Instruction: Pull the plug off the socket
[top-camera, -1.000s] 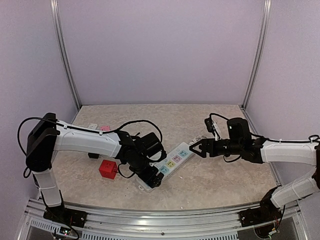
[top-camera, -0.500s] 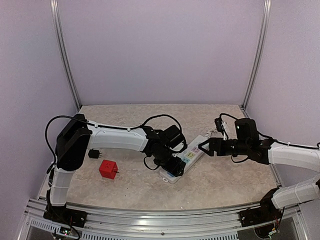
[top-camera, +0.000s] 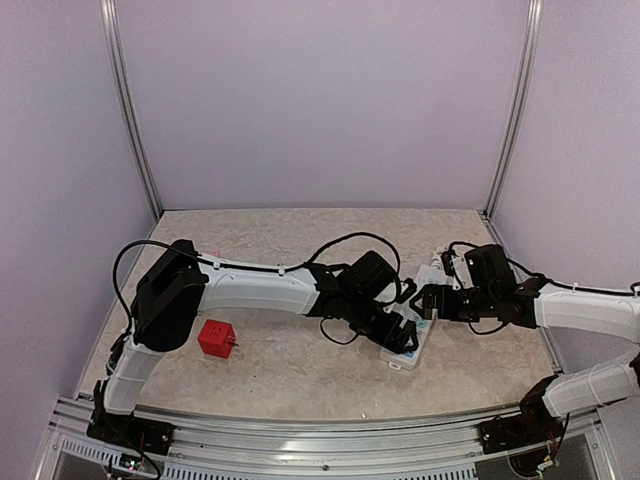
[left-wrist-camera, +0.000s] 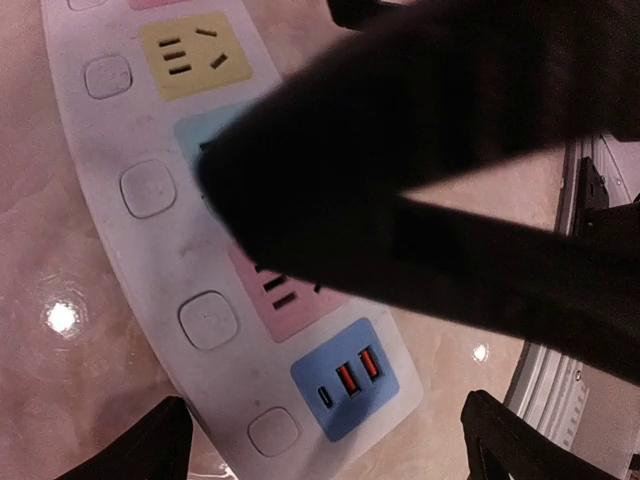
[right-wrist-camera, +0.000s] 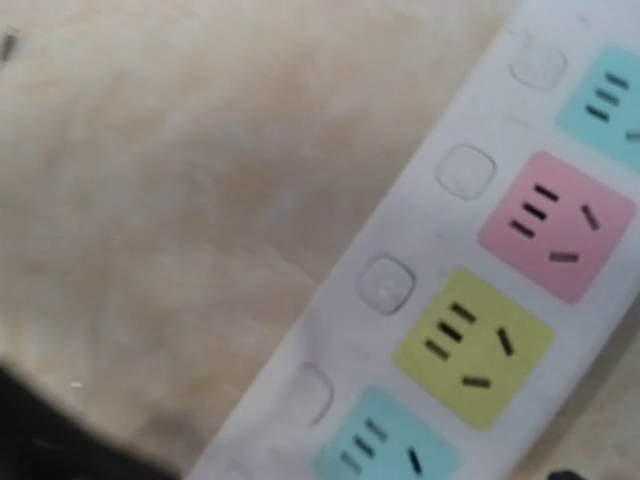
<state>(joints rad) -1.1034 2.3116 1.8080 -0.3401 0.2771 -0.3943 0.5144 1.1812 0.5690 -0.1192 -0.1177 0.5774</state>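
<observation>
The white power strip (top-camera: 408, 353) is lying on the marbled table (top-camera: 300, 235) and is being straddled from above by the left gripper (top-camera: 398, 335). That gripper's fingertips (left-wrist-camera: 165, 445) are being held wide apart, one to each side of the strip's USB end, and nothing is being clasped between them. In the left wrist view the strip's faces are being shown in a row ahead of the fingertips. A blue USB panel (left-wrist-camera: 345, 380) with orange ports is being seen nearest them. A pink face (left-wrist-camera: 290, 295) is next, then a light blue face (left-wrist-camera: 200, 135), with a yellow outlet face (left-wrist-camera: 193, 55) farther ahead. White square switch buttons (left-wrist-camera: 208, 320) are being seen alongside. Much of the light blue and pink faces is being covered by a large dark blurred mass (left-wrist-camera: 400, 170); what it is cannot be told.

Part of the strip's middle is being covered by the right gripper (top-camera: 428, 300), which is being held low over it and just beside the left gripper; whether it is touching cannot be told. In the right wrist view only dark slivers of its fingers are being caught at the two lower corners, spread wide. The strip is being seen running diagonally ahead of them.

A red cube adapter (top-camera: 217, 338) is being left well behind the left gripper, beside its arm.
</observation>
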